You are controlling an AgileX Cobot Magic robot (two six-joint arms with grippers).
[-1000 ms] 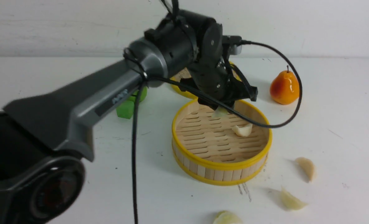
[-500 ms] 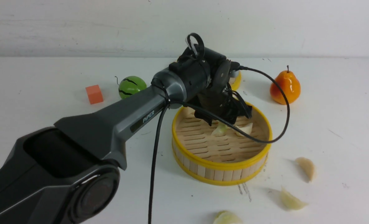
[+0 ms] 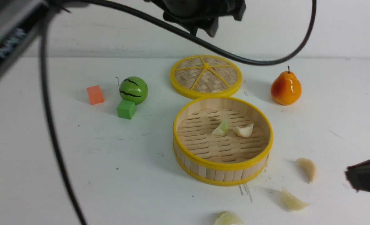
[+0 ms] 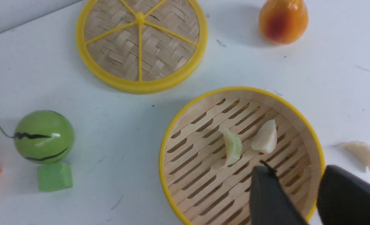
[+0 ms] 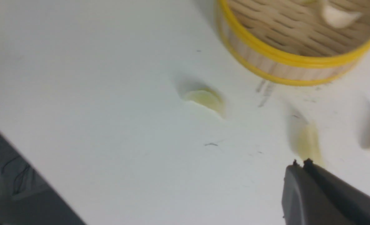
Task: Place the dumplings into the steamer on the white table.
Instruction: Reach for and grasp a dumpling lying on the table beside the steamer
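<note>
Lying on slatted bamboo steamer (image 3: pixel 222 165), two glossy crescent dumplings (image 3: pixel 221 128); L gripper (image 4: pixel 295 168) parted, R gripper (image 5: pixel 301 162) pinched.

A woven lid (image 3: pixel 205 76) lay flat, a pear (image 3: pixel 285 88) off to its right. Left of it sat a striped green ball (image 3: pixel 133 90), just beside a green block (image 3: pixel 126 109), an orange block (image 3: pixel 95 94) near.

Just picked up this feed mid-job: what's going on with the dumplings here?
A pale green dumpling and a cream dumpling lie in the steamer. Three more dumplings lie loose on the white table, off the steamer's front and right. The left gripper hangs open and empty above the steamer. The right gripper, shut and empty, is high over the table beside the loose ones.
</note>
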